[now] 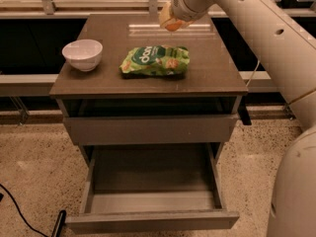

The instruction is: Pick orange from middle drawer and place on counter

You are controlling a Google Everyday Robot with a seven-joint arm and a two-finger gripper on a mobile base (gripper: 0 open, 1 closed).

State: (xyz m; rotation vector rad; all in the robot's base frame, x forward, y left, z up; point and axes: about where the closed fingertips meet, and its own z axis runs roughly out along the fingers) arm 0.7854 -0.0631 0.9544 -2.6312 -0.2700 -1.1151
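One gripper (173, 19) hung over the back of the counter (210, 70), its fingers closed round the orange (174, 24), which was held clear of the surface. Just in front lay a green snack bag (155, 60); a white bowl (82, 54) sat well apart from both. The middle drawer (148, 174) stood pulled out below. To place well, the orange probably needed lowering onto bare slab behind the bag until it touched, then a gentle release so it would not roll.
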